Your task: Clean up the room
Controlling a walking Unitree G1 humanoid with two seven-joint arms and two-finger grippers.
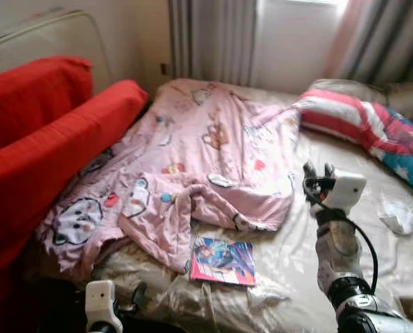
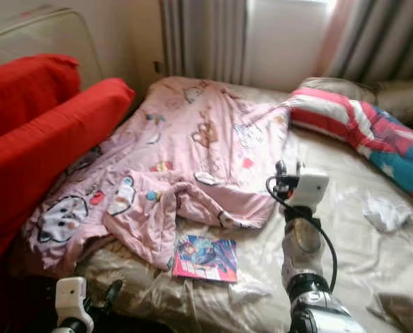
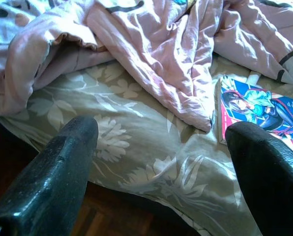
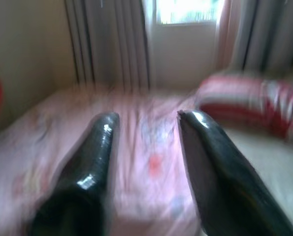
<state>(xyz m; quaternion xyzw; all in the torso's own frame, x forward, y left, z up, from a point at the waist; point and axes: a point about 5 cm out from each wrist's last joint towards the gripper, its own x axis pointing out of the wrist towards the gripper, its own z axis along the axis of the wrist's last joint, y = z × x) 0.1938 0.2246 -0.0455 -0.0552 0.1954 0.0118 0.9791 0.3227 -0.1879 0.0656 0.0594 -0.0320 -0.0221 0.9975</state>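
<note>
A crumpled pink cartoon-print blanket point(image 1: 192, 146) lies spread over the left half of the bed point(image 1: 296, 257). A colourful comic book point(image 1: 224, 261) rests on the beige sheet by the blanket's near edge, also in the left wrist view as comic book point(image 3: 264, 110). My right gripper point(image 1: 318, 168) is raised above the bed beside the blanket's right edge, open and holding nothing. My left gripper point(image 1: 138, 293) hangs low at the bed's front edge, open, with its fingers point(image 3: 53, 167) spread before the sheet and blanket point(image 3: 151, 54).
A red sofa point(image 1: 47, 139) stands tight against the bed's left side. A striped red, white and blue duvet point(image 1: 373, 132) lies bunched at the far right. A white crumpled cloth point(image 1: 402, 216) sits on the sheet at right. Curtains point(image 1: 213, 38) and a window back the bed.
</note>
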